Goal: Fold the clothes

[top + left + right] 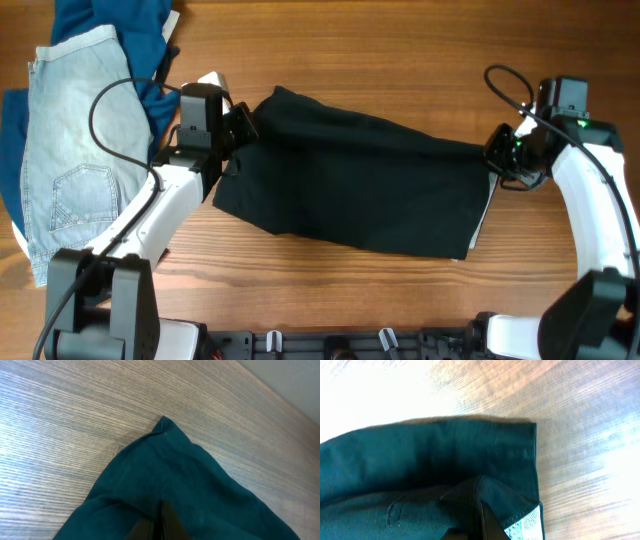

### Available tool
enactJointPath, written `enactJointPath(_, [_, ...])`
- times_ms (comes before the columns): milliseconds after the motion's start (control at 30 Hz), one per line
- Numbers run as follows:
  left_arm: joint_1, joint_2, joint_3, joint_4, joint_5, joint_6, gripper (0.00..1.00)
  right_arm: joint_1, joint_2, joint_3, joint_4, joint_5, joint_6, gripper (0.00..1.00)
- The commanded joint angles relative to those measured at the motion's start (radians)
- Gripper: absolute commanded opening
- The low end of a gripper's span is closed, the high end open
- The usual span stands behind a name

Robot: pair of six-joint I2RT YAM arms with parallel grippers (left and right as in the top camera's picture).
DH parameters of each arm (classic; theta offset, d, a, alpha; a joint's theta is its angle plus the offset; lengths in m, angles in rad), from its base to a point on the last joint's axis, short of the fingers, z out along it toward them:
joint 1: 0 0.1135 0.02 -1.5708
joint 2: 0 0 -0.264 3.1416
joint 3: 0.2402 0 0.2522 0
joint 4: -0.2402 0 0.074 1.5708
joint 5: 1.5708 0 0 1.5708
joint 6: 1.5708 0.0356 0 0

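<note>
The black shorts (pixel 360 185) lie spread across the middle of the wooden table, stretched between both arms. At the shorts' left edge my left gripper (pixel 243 125) is shut on a pinch of the fabric. The left wrist view shows the cloth (pixel 170 475) bunched up around the closed fingers of the left gripper (pixel 161 525). My right gripper (pixel 497 155) is shut on the right edge of the shorts. In the right wrist view the hem (pixel 420 455) folds over the right gripper (pixel 482 520), and a bit of white mesh lining (pixel 527 527) shows beside it.
Pale denim shorts (pixel 70 150) lie at the far left of the table. A dark blue garment (pixel 110 30) sits behind and partly under them. A black cable (pixel 110 110) loops over the denim beside the left arm.
</note>
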Motion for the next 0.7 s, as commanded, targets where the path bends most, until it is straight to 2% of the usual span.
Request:
enactJointPath(0, [0.019, 0.011, 0.003, 0.019, -0.074, 0.012, 0.04, -0.019, 0.078, -0.003, 0.049, 0.119, 0.013, 0.05])
enactJointPath(67, [0.019, 0.011, 0.003, 0.023, -0.074, 0.012, 0.04, -0.019, 0.121, -0.003, 0.068, 0.118, 0.007, 0.05])
enactJointPath(133, [0.019, 0.011, 0.003, 0.027, -0.074, 0.013, 0.11, -0.019, 0.156, -0.003, 0.083, 0.118, 0.001, 0.05])
enactJointPath(233, [0.019, 0.011, 0.003, 0.036, -0.074, 0.013, 0.43, -0.018, 0.197, -0.003, 0.106, 0.118, -0.002, 0.11])
enactJointPath(267, [0.019, 0.011, 0.003, 0.041, -0.074, 0.013, 0.57, -0.018, 0.206, -0.003, 0.115, 0.118, -0.002, 0.19])
enactJointPath(300, [0.019, 0.011, 0.003, 0.048, -0.074, 0.013, 0.64, -0.018, 0.212, -0.003, 0.124, 0.118, -0.003, 0.25])
enactJointPath(333, [0.019, 0.011, 0.003, 0.061, -0.074, 0.016, 0.75, -0.019, 0.215, -0.003, 0.135, 0.119, -0.003, 0.38])
enactJointPath(400, [0.020, 0.011, 0.003, 0.084, -0.074, 0.021, 0.88, -0.019, 0.215, -0.003, 0.156, 0.115, -0.003, 0.66])
enactJointPath(433, [0.020, 0.011, 0.003, 0.101, -0.073, 0.046, 0.91, -0.019, 0.215, -0.002, 0.167, 0.106, -0.004, 0.76])
enactJointPath(467, [0.019, 0.010, 0.003, 0.120, -0.073, 0.079, 0.95, -0.019, 0.215, 0.003, 0.175, 0.098, -0.005, 0.92])
enactJointPath(500, [0.019, 0.008, 0.003, 0.128, -0.072, 0.097, 0.96, -0.019, 0.215, 0.009, 0.176, 0.089, -0.006, 0.97])
enactJointPath(667, [0.021, -0.008, 0.003, 0.108, 0.000, 0.177, 0.98, -0.018, 0.194, 0.100, 0.117, -0.068, -0.188, 0.99])
